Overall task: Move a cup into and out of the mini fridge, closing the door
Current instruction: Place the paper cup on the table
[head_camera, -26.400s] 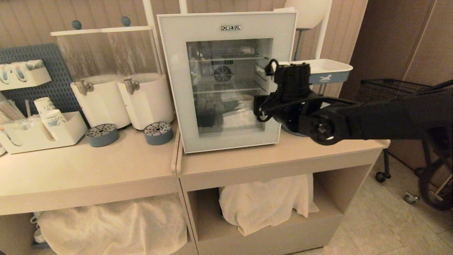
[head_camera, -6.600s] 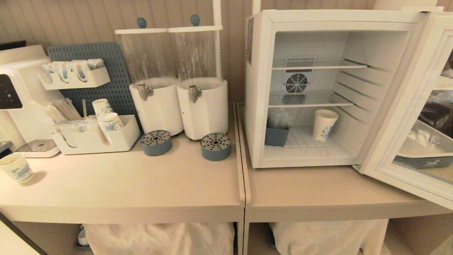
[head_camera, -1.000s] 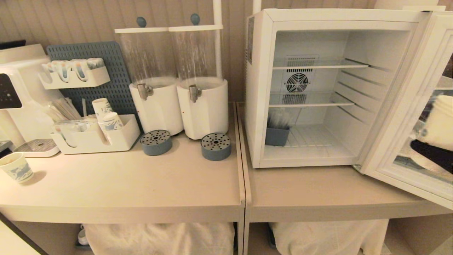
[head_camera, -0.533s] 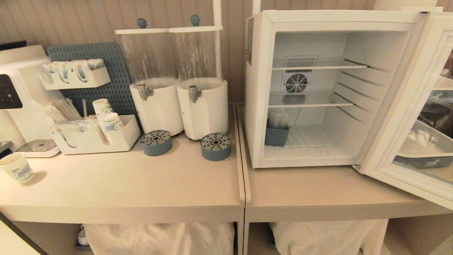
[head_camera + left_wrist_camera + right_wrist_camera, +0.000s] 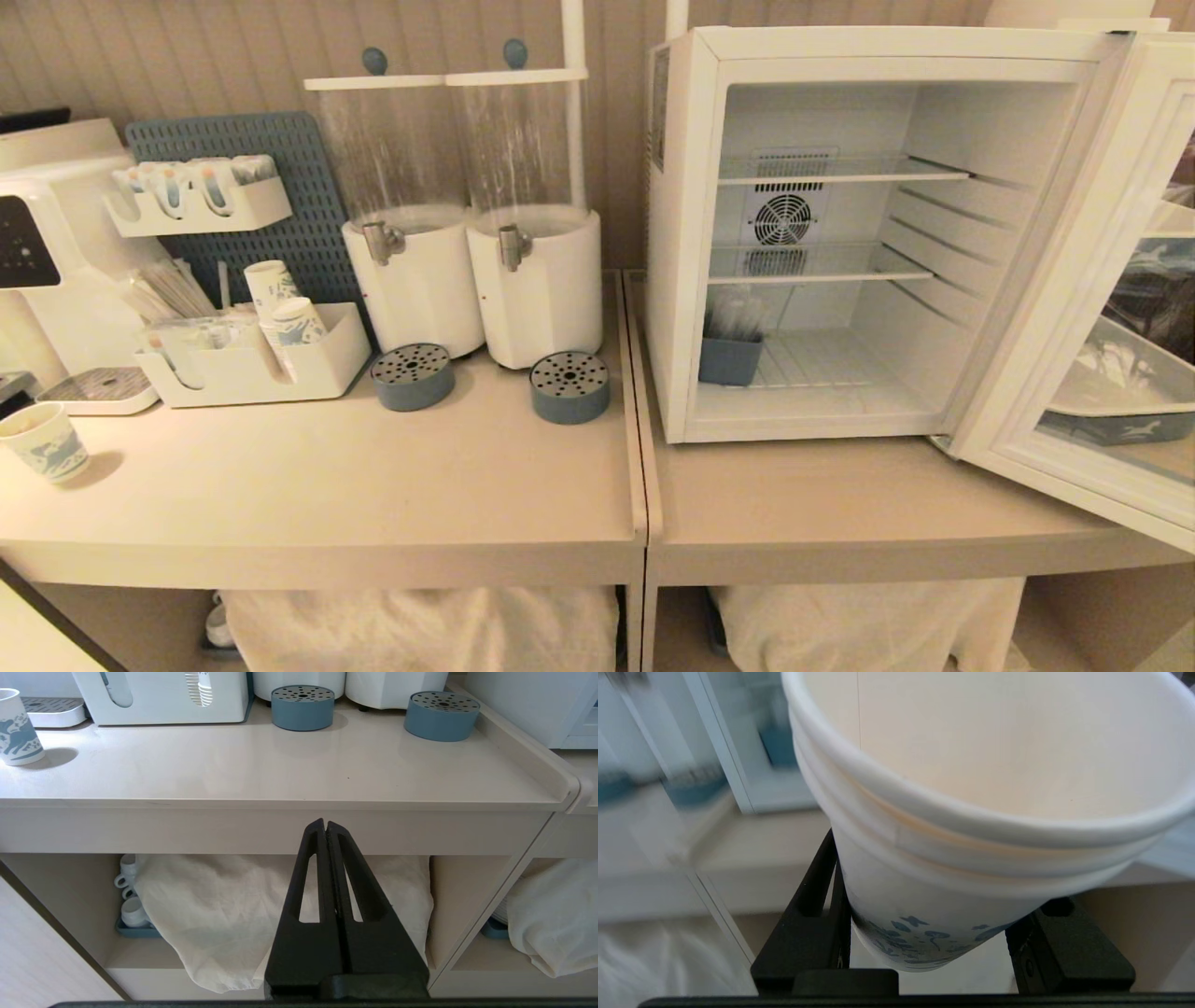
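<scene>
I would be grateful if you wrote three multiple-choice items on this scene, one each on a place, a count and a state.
1. Where is the cup?
A. On the fridge floor
B. In the right gripper
C. On the middle shelf

2. How many round blue-grey drip trays stand before the two drink dispensers?
A. One
B. Two
C. Four

3. What state is the door of the mini fridge in?
A. Swung open
B. Shut
C. Taken off

Answers:
1. B, the right wrist view shows the cup between the black jaws, and the head view shows no cup in the fridge.
2. B, one drip tray stands under each tap.
3. A, the door stands out to the right and the shelves are bare to view.
</scene>
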`<state>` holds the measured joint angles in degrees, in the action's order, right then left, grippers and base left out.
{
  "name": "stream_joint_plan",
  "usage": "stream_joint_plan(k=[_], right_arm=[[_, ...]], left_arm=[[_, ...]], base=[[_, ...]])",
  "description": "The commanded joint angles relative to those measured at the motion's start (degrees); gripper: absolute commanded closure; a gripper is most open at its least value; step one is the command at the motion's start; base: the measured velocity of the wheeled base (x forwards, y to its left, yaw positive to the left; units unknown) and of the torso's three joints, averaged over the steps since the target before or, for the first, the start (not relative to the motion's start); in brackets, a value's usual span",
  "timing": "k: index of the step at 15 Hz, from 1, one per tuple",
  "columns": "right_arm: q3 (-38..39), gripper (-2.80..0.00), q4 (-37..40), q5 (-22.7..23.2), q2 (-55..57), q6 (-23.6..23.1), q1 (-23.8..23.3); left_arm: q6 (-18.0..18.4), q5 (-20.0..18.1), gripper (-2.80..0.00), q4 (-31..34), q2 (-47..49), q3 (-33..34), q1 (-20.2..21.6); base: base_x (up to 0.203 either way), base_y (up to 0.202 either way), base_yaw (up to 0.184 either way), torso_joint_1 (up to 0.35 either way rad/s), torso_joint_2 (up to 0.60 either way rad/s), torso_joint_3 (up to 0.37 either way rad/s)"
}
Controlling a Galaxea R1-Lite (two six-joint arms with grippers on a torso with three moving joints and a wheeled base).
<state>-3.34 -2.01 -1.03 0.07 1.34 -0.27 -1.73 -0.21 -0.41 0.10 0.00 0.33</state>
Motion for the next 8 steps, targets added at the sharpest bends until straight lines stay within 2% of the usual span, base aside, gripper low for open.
stream_joint_plan(k=[1, 8], right_arm=[[3.1, 0.0, 3.4, 0.2, 0.0, -2.2, 0.1], [2.5, 0.0, 4.4, 0.5, 0.1, -2.9, 0.1]], left_arm=[[0.0, -0.1, 0.0, 0.0, 0.0, 0.1, 0.0], [0.0, -0.1, 0.0, 0.0, 0.0, 0.1, 0.0]], base=[[0.0, 0.0, 0.0, 0.0, 0.0, 0.0], [-0.011, 0.0, -0.001, 0.001, 0.0, 0.0]])
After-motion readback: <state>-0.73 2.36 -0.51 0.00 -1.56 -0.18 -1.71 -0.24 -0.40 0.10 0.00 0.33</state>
